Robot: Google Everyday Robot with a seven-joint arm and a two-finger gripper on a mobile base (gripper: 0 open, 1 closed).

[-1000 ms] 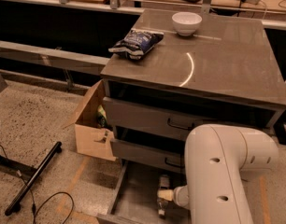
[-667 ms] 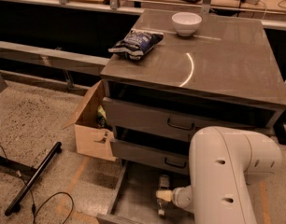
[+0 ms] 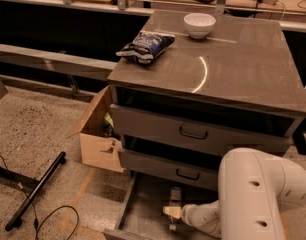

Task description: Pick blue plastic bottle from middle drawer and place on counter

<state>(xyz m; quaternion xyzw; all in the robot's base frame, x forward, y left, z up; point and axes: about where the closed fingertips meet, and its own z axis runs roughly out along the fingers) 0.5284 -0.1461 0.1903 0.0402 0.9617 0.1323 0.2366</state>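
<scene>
The middle drawer (image 3: 143, 211) is pulled out at the bottom of the view, its grey floor showing. The blue plastic bottle (image 3: 175, 195) is a small pale shape in the drawer, just in front of the lower drawer front. My gripper (image 3: 172, 214) reaches in from the right, low in the drawer, right at the bottle's near end. My white arm housing (image 3: 258, 194) hides the drawer's right part. The counter (image 3: 228, 59) is the glossy grey-brown cabinet top with a curved glare streak.
A dark blue snack bag (image 3: 145, 45) and a white bowl (image 3: 199, 24) sit on the counter's far left and far middle. Two shut drawer fronts with black handles (image 3: 193, 133) face me. An open cardboard box (image 3: 98, 134) stands left of the cabinet. A black bar (image 3: 35, 191) and cables lie on the floor.
My arm housing has shifted slightly to the right. The gripper stays at the bottle in the drawer. Nothing else has moved.
</scene>
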